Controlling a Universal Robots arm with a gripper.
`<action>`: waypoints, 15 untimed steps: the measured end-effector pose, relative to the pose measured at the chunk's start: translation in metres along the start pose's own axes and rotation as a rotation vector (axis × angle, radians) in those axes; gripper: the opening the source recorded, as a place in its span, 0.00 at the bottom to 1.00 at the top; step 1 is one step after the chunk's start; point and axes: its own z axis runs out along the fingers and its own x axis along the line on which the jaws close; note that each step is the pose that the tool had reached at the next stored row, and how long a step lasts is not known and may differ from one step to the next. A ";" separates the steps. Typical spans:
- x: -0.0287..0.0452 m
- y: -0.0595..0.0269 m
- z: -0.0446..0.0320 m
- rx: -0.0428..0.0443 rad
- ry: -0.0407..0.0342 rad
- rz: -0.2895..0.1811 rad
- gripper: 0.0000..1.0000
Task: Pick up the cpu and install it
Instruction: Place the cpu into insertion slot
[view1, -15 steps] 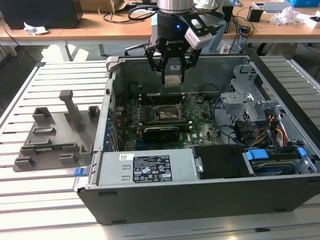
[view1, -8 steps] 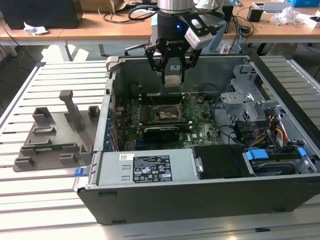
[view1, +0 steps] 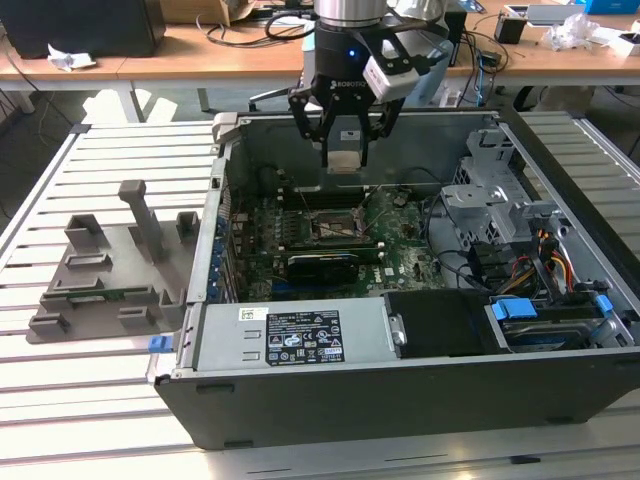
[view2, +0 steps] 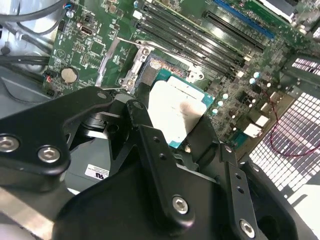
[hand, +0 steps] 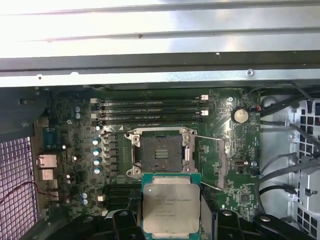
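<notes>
- Clear air lies between the tool (view1: 342, 150), clamping the silver square cpu (hand: 171, 210), and the bare black square socket (hand: 161, 154).
- A grey metal case wall (view1: 430, 140) stands near the tool.

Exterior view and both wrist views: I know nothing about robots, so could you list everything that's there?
computer case: one, dark grey, open, on the table.
table: one, pale slatted metal, under the case.
tray: one, grey, on the exterior view's left of the case.
motherboard: one, green, inside the case.
socket: one, black with metal frame, open, on the motherboard.
memory slots: eight, black, beside the socket.
cpu chip: one, silver with green edge, held above the motherboard.
end effector: one, black, closed on the cpu chip.
</notes>
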 end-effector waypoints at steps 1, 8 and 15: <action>0.0000 0.0000 0.0000 0.0004 0.0019 0.026 0.55; 0.0000 0.0000 0.0000 0.0012 0.0073 0.103 0.55; 0.0000 0.0000 0.0000 0.0020 0.0130 0.184 0.55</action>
